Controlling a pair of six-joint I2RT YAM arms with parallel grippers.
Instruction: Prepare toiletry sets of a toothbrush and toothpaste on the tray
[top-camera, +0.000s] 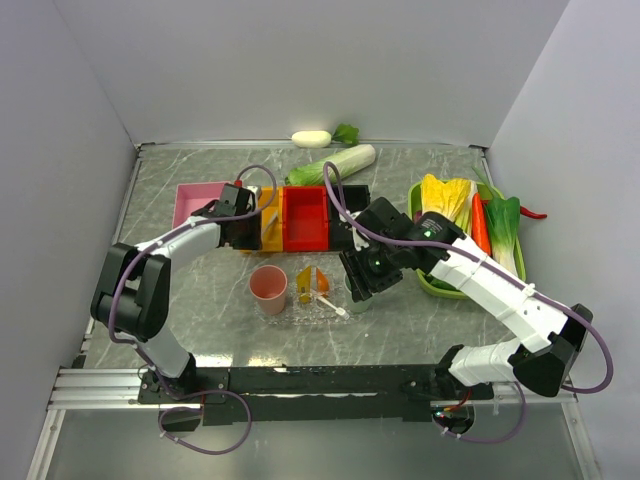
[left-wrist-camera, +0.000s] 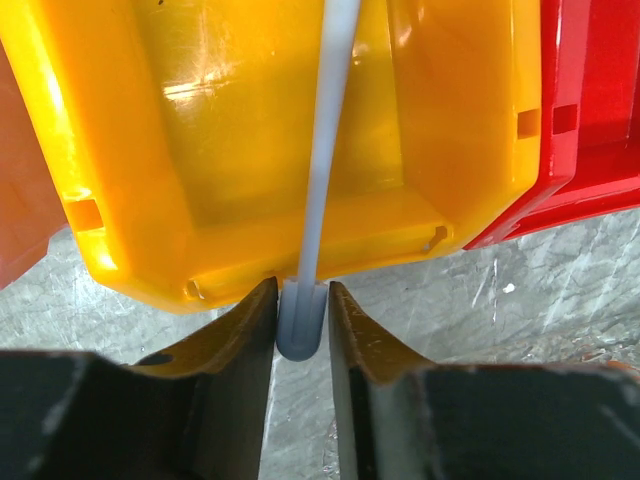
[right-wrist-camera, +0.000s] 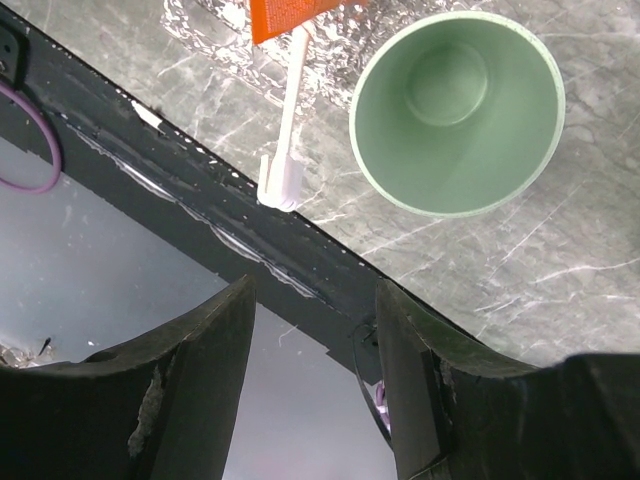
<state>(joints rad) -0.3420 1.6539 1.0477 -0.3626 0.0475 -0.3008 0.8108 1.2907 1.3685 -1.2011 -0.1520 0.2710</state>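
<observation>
From above, the left tool (top-camera: 258, 218) is hanging over the yellow plastic bin (top-camera: 270, 238). The right tool (top-camera: 365, 280) is hovering just beside the clear speckled rectangular tray (top-camera: 300, 318) on the grey marbled worktop (top-camera: 200, 300). The tray is carrying the orange wedge-shaped toothpaste tube (top-camera: 321, 281), the yellow-orange toothpaste tube (top-camera: 303, 284) and a thin white toothbrush (top-camera: 332, 306).

At the left wrist, the fingers (left-wrist-camera: 250, 330) are pinching the rounded end of a second pale white toothbrush (left-wrist-camera: 330, 150), its stem running over the bin's near wall.

At the right wrist, the jaws are standing well apart, gripping nothing, with a pale green round cup (right-wrist-camera: 455, 110) sitting beyond them.
</observation>
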